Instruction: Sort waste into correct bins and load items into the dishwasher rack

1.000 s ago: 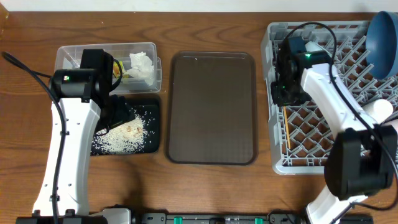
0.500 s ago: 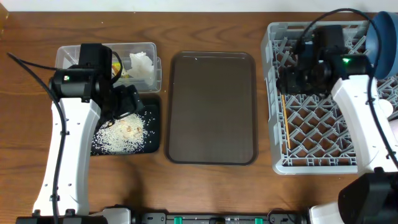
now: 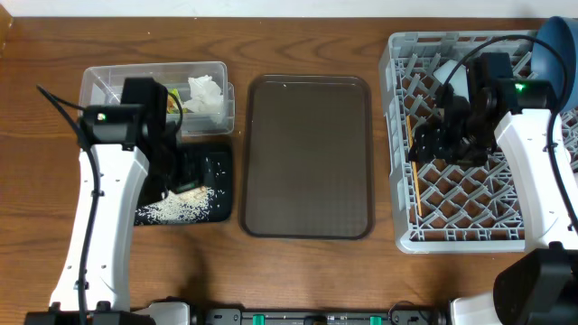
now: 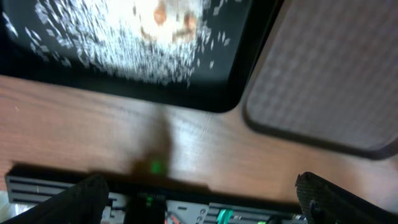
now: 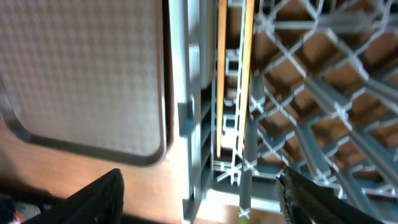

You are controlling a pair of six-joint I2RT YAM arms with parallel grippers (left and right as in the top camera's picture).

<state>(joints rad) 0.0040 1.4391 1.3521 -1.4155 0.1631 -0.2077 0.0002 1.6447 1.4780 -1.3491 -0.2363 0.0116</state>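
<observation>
The wooden chopsticks (image 5: 233, 74) lie along the left side of the grey dishwasher rack (image 3: 470, 203), also visible from overhead as chopsticks (image 3: 411, 162). My right gripper (image 5: 205, 199) hangs open just above them with nothing between its fingers; overhead it is the right gripper (image 3: 435, 144). A dark blue bowl (image 3: 555, 45) stands at the rack's far right corner. My left gripper (image 4: 211, 202) is open and empty over the black tray (image 3: 221, 167), which holds the rice (image 3: 176, 208). The clear tub (image 3: 108, 86) holds the tissue (image 3: 206, 94) and the yellow-green wrapper (image 3: 172, 102).
A brown serving tray (image 3: 309, 153) lies between the black tray and the rack. In the left wrist view its corner (image 4: 329, 74) shows to the right of the rice (image 4: 124, 37). The table's front rail (image 4: 186, 208) runs below.
My right gripper has opened wider and shifted right over the rack, leaving the chopsticks lying in it. My left gripper has swung toward the black tray's near side.
</observation>
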